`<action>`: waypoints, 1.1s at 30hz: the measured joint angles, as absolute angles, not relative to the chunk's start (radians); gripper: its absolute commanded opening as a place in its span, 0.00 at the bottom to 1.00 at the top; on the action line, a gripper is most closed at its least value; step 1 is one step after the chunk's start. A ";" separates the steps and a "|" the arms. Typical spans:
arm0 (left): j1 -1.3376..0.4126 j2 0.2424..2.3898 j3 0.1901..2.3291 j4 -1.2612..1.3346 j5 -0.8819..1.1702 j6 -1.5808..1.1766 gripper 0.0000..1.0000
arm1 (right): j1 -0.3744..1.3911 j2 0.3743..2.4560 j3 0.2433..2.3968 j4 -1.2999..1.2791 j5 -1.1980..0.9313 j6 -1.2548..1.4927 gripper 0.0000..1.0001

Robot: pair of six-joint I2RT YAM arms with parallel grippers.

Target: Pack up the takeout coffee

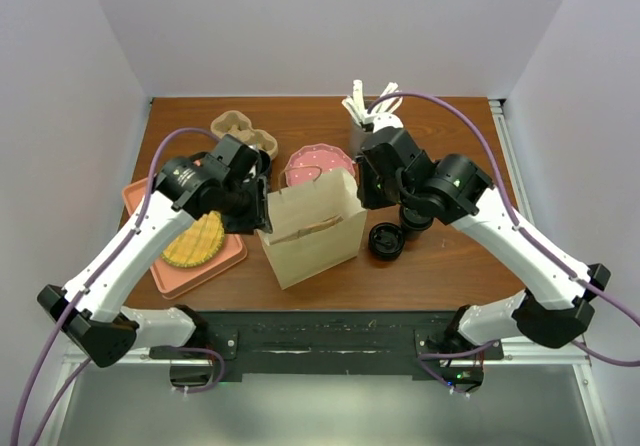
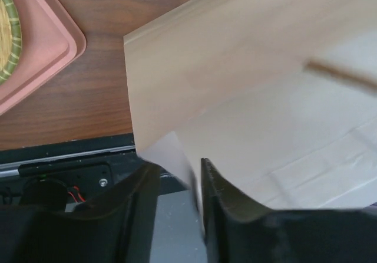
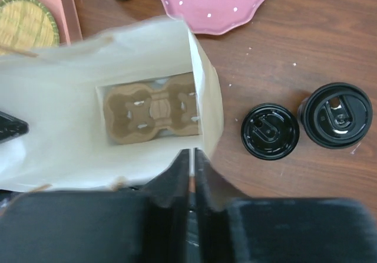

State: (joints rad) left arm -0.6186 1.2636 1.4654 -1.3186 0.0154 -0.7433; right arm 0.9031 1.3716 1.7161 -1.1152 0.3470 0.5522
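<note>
I've my right pincer (image 3: 191, 167) clamped on the paper bag (image 1: 312, 234) at 2 o'clock, left pincer (image 2: 177, 168) apart astride 9 o'clock, likely spreading it for the coffee cups (image 3: 270, 131) on the bench (image 1: 440, 271) at 3 o'clock.

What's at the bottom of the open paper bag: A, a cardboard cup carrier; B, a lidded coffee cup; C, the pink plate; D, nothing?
A: looking down into the paper bag, the right wrist view shows a cardboard cup carrier lying flat on its floor.
</note>
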 measured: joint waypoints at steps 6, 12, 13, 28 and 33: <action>-0.618 1.289 1.557 -1.325 -0.016 -0.717 0.61 | 0.903 1.374 1.745 -1.113 0.348 0.560 0.41; -0.601 1.308 1.613 -1.326 -0.054 -0.723 0.56 | 0.897 1.377 1.755 -1.102 0.349 0.535 0.48; -0.588 1.310 1.622 -1.326 -0.060 -0.725 0.54 | 0.895 1.381 1.760 -1.100 0.349 0.527 0.49; -0.478 1.157 1.486 -1.233 0.071 -0.680 0.66 | 0.777 1.485 1.744 -1.028 0.233 0.420 0.37; -0.495 1.151 1.419 -1.193 0.123 -0.696 0.54 | 0.778 1.490 1.702 -1.026 0.214 0.428 0.05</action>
